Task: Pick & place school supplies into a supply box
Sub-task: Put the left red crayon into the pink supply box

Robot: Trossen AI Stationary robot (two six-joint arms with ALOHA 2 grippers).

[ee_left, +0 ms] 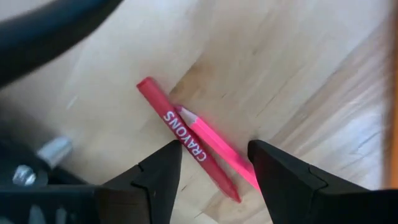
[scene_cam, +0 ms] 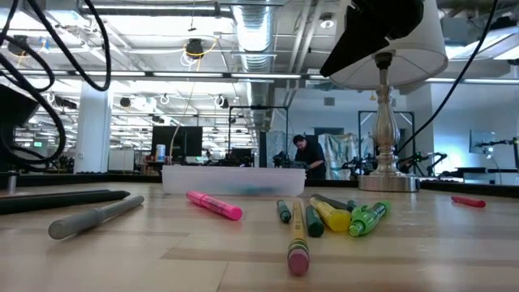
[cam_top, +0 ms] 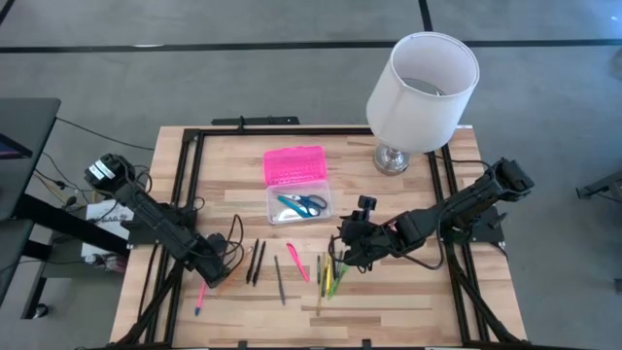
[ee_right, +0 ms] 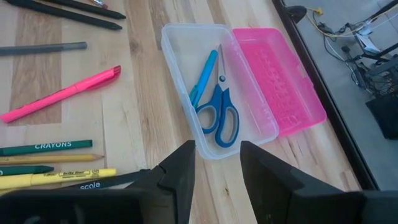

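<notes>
The supply box's clear base lies open at the table's middle, its pink lid folded back toward the far edge. Blue-handled scissors and a blue pen lie inside. My left gripper points down, open, over a red crayon and a pink pencil that lie side by side on the wood; its fingers stand on either side of them. My right gripper hovers open just on the near side of the box, above green and yellow markers.
Two black pens, a grey pen and a pink highlighter lie between the two grippers. A white lamp stands at the far right. Black frame rails run along the table's edges.
</notes>
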